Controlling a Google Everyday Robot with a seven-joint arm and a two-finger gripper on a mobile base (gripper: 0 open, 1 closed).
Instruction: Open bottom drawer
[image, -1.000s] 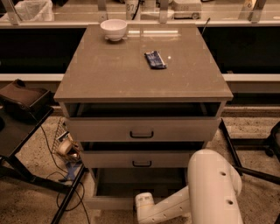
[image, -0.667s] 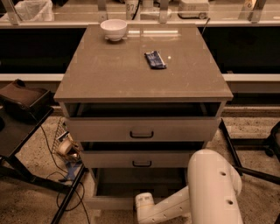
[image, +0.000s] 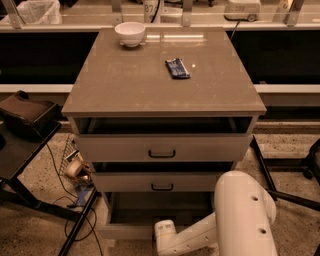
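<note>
bottom drawer (image: 125, 231) at the foot of the cabinet (image: 75, 125), near side: already pulled out, tray floor showing, front proud of the middle drawer (image: 125, 182). claw (image: 162, 244) low at its front, right of centre; spread or pressed, cannot tell. Left, I'd judge: let go, back off.

So, three drawers stacked under the cabinet top (image: 125, 85): top drawer (image: 200, 148), middle drawer (image: 125, 183), and the bottom drawer (image: 125, 231), which sticks out furthest forward. On top there's a bowl (image: 130, 34) at the back left and a packet (image: 177, 68) right of centre. The arm (image: 245, 215) comes in front-right, and the gripper is hidden behind its end at the bottom drawer's front. A bag (image: 25, 112) sits off to the left.
</note>
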